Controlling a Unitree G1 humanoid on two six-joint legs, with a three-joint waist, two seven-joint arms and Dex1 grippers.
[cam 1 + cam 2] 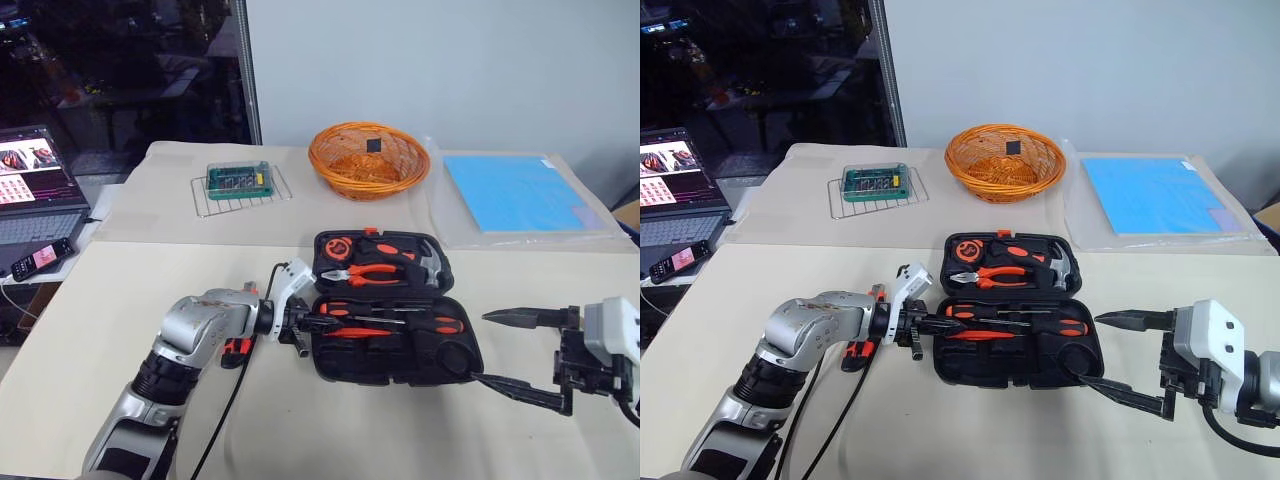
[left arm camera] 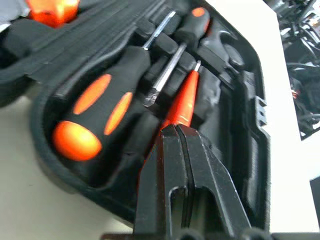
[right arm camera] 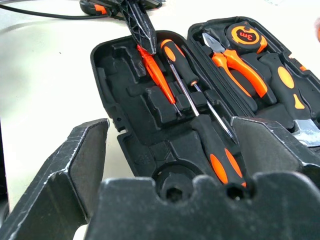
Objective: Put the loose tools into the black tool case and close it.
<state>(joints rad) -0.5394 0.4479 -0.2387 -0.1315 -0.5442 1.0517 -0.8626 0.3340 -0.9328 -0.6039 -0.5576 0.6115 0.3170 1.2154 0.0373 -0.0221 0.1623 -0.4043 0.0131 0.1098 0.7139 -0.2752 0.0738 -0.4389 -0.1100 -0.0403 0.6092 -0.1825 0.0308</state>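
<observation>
Pressing the thin orange screwdriver (image 3: 159, 76) into its recess, the left pincer (image 2: 176, 137) is clenched, its tips together on or just above the handle end; whether it pinches the tool or only pushes it I cannot tell. The black tool case (image 1: 396, 352) lies open near the middle of the tabletop (image 1: 100, 330), lid half toward the far edge holding pliers (image 1: 372, 274), a hammer (image 1: 432, 262) and a tape measure (image 1: 338, 246); the near half holds two orange-and-black-handled screwdrivers (image 1: 440, 322), one with its handle toward the left pincer, one toward the right, and the thin one between them and the near wall.

Risk, as I judge it: if the thin screwdriver is not fully seated, it may spring up as the tips lift, or block the lid later; a sideways push could also slide the light case across the tabletop. The red-and-black utility knife (image 1: 236, 350) sits on the tabletop beside the case, partly under the left forearm, easy to knock away.

The left arm reaches across from the left edge, wrist angled down and inward over the case wall; the right pincer (image 1: 515, 350) hovers released and wide at the case's right side, pointing at it.
</observation>
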